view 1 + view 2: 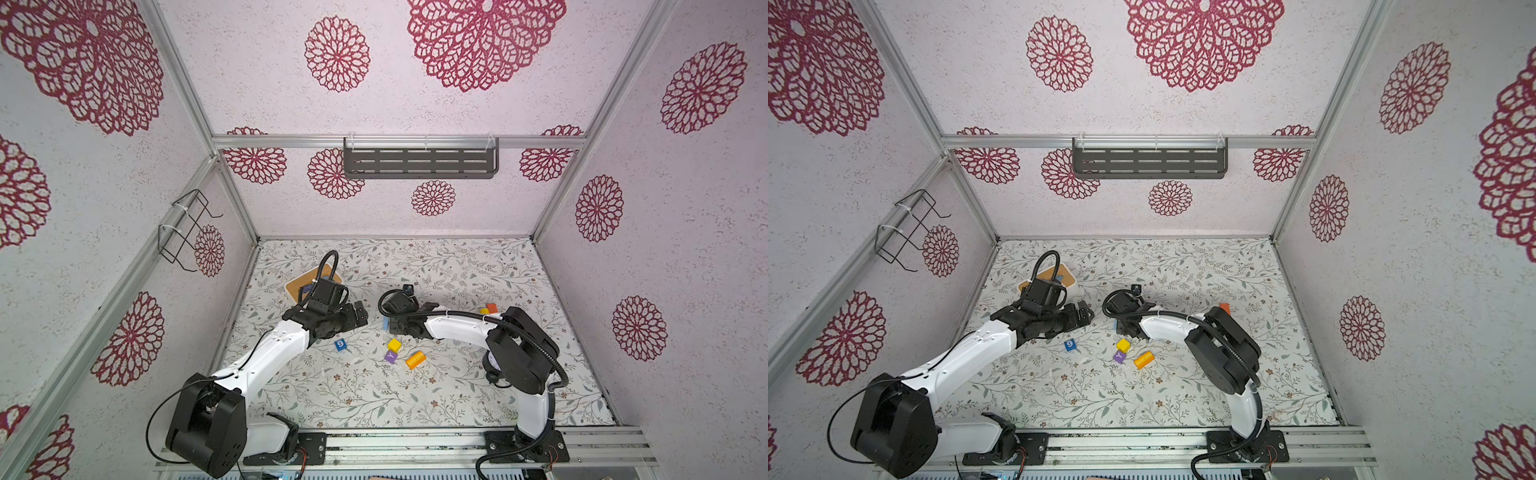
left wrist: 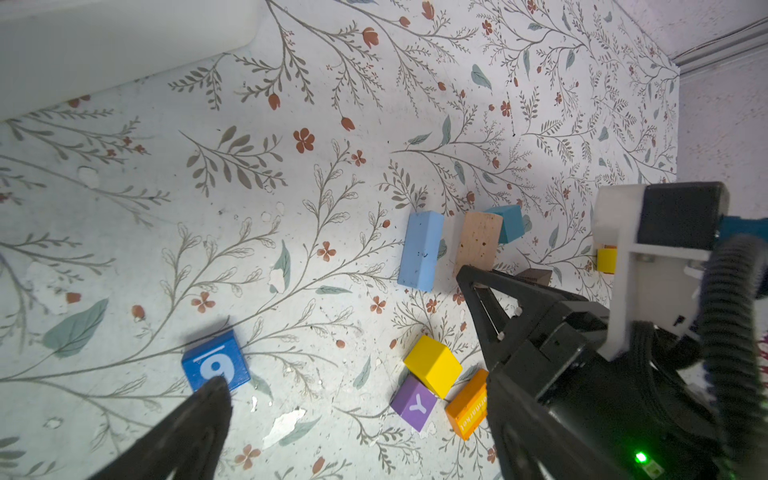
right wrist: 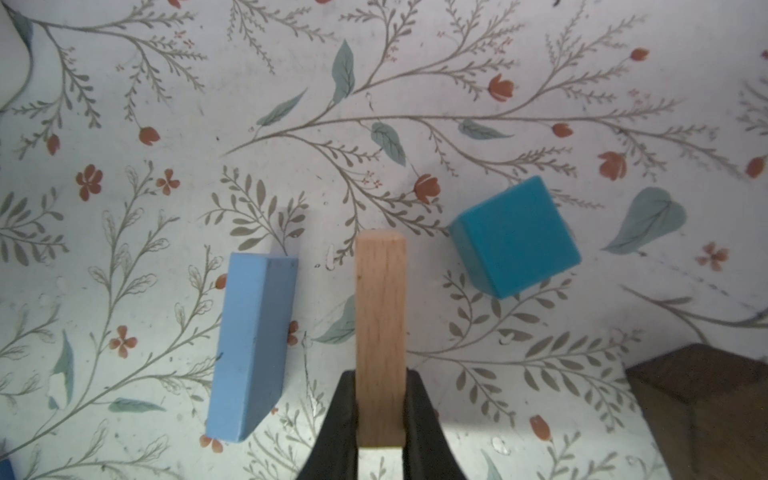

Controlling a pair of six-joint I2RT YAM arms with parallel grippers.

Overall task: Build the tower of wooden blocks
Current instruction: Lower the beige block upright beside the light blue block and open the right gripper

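Right gripper (image 3: 380,399) pinches one end of a tan wooden bar (image 3: 380,307) near the centre of the table (image 1: 415,399), jaws pressed on its two long faces. Cannot tell whether the bar is clear of the table. It sits between a light blue wooden bar (image 3: 253,345) and a teal wooden cube (image 3: 515,237), apart from both. A dark brown wooden block (image 3: 702,407) is near.

Left gripper (image 1: 360,315) is spread wide, holding nothing, at 9 o'clock of the right one.

White box with wooden lid (image 1: 296,286) at the table's 10 o'clock: lid on, contents hidden, left arm (image 1: 270,353) partly over it.

At 6 o'clock of the right gripper, a yellow wooden cube (image 1: 394,345) touches a purple "Y" cube (image 1: 391,357), with an orange lettered block (image 1: 414,360) just beside. Blue "9" cube (image 1: 340,344) sits alone at 7 o'clock. A second orange block (image 1: 491,308) sits at 3 o'clock, behind the right arm (image 1: 457,326).
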